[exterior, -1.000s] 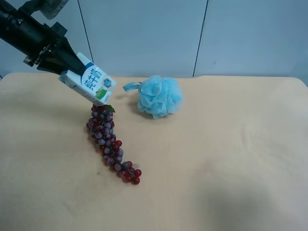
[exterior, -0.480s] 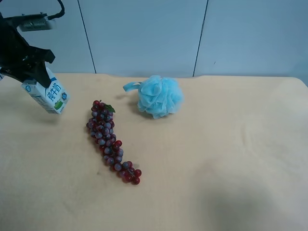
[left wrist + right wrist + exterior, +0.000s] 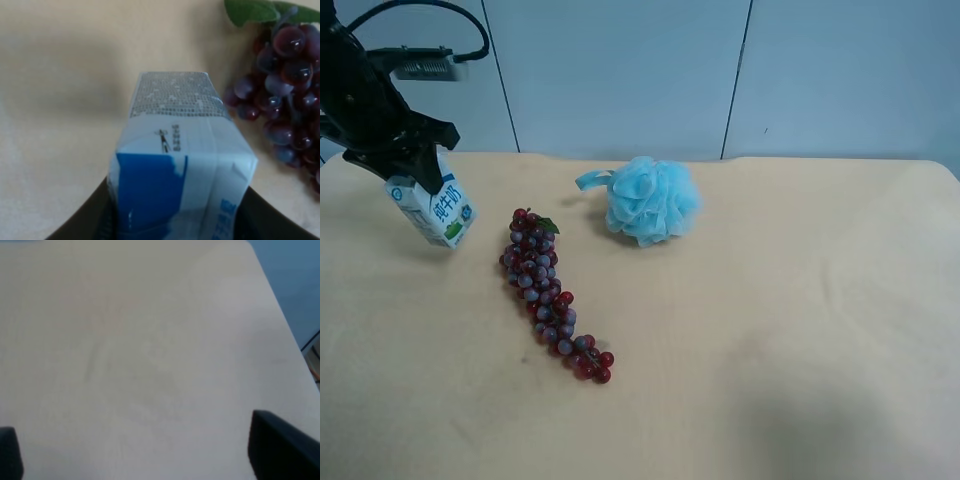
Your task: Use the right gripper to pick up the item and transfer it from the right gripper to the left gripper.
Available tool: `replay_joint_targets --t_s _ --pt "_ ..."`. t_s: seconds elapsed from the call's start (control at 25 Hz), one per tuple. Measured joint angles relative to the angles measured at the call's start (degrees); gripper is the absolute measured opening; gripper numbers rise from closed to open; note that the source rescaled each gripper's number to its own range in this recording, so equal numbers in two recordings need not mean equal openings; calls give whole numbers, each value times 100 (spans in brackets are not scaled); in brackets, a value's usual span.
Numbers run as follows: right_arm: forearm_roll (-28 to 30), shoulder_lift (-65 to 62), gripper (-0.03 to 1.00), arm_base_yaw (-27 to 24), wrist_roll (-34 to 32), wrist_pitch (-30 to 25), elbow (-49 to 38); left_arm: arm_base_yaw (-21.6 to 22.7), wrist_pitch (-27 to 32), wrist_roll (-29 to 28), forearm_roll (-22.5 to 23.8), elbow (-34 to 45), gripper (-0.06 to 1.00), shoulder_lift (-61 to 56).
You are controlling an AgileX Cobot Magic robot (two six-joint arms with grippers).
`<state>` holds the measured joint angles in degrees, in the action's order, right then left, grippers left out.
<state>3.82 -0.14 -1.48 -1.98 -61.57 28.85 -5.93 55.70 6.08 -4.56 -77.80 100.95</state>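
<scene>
Pale blue wall panels stand behind a beige table (image 3: 770, 330) that fills most of the exterior high view. At the upper left of that frame the left gripper (image 3: 408, 172) has its two black fingers clamped on the top of the milk carton (image 3: 433, 209), which hangs tilted, its lower corner close to the tabletop; whether it touches cannot be told. The left wrist view shows the same grip from above: the carton (image 3: 182, 165) fills the middle of the frame, blue print toward the camera, with dark finger shapes pressed against both of its sides at the lower edge. Just beside the carton, toward the frame's centre in the high view, lies a bunch of red-purple grapes (image 3: 548, 292) with a green leaf, running diagonally down toward the lower middle. A fluffy blue bath pouf (image 3: 648, 199) sits near the upper centre, apart from the grapes. The right wrist view shows the right gripper (image 3: 135, 455) with its fingers (image 3: 280, 450) set wide at the lower corners of the frame, nothing between them, only bare tabletop beneath.
</scene>
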Motion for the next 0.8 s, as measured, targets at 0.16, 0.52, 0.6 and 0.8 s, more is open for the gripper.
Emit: replay_joint_targets --t_s 0.16,0.52,0.6,0.8 --pt "0 0 79 0 0 0 0 0 -178 -33 185 0 0 202" --pt "0 0 79 0 0 0 0 0 -577 -147 212 0 0 356" --pt "0 0 79 0 0 0 0 0 -703 -147 212 26 0 383" --pt "0 0 79 0 0 0 0 0 -741 -147 226 135 0 587"
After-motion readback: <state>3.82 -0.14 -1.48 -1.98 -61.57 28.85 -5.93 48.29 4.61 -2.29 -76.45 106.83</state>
